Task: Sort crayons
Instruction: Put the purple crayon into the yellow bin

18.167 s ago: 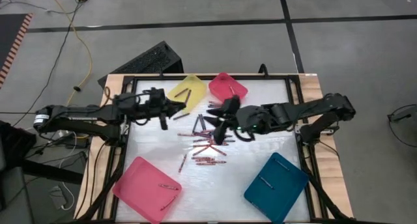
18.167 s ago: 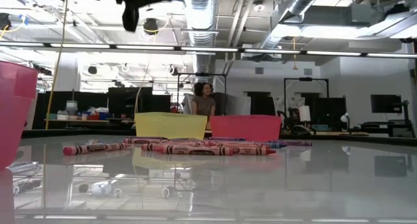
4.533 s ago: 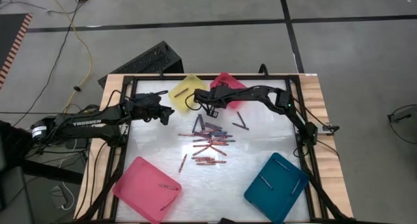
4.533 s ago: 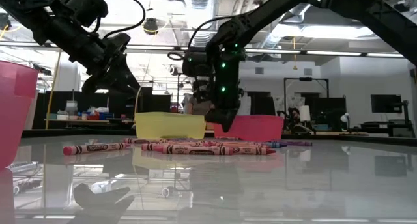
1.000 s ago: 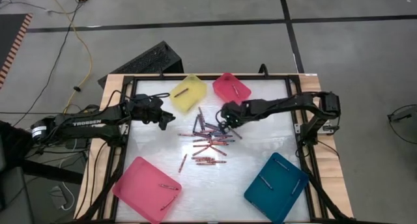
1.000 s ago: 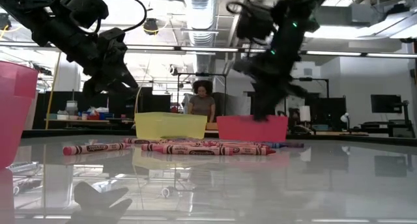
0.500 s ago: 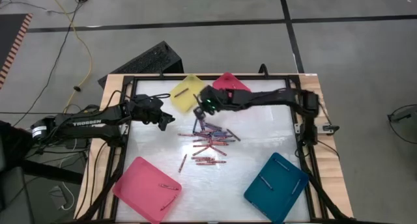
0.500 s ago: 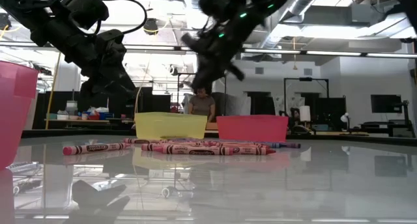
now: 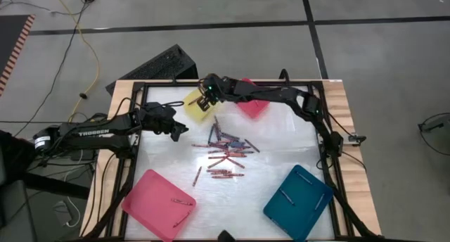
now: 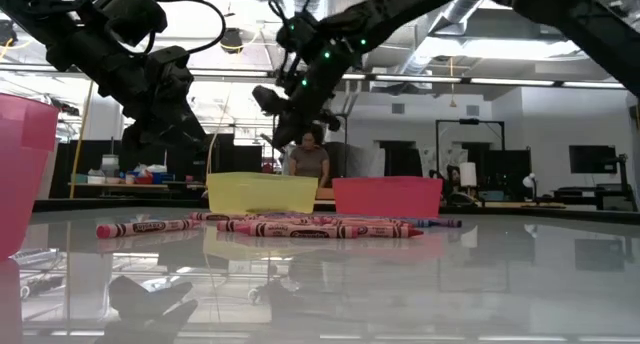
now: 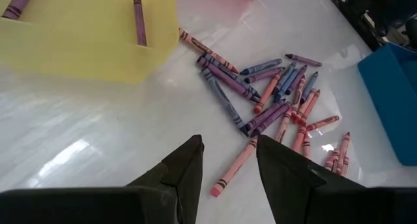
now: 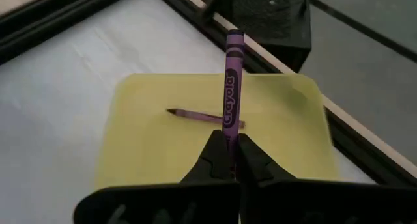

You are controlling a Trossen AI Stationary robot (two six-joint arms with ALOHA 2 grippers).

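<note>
Pinching a purple crayon (image 12: 230, 81) upright, the right end effector (image 12: 227, 148) hangs over the yellow tray (image 12: 150, 146), apparently to drop it beside the one there. The left end effector (image 11: 228, 160) waits part-open near the crayon pile (image 9: 226, 152) on the surface (image 9: 281, 140).

Right end effector (image 12: 226, 148) clamped, left (image 11: 228, 160) apart

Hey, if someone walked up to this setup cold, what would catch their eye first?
Probably the right tool, shut on a purple crayon that it holds above the yellow tray at the table's far edge, where another crayon already lies. Next, the loose pile of crayons at the table's middle, ringed by pink and teal trays. The left tool waits open beside the pile.
</note>
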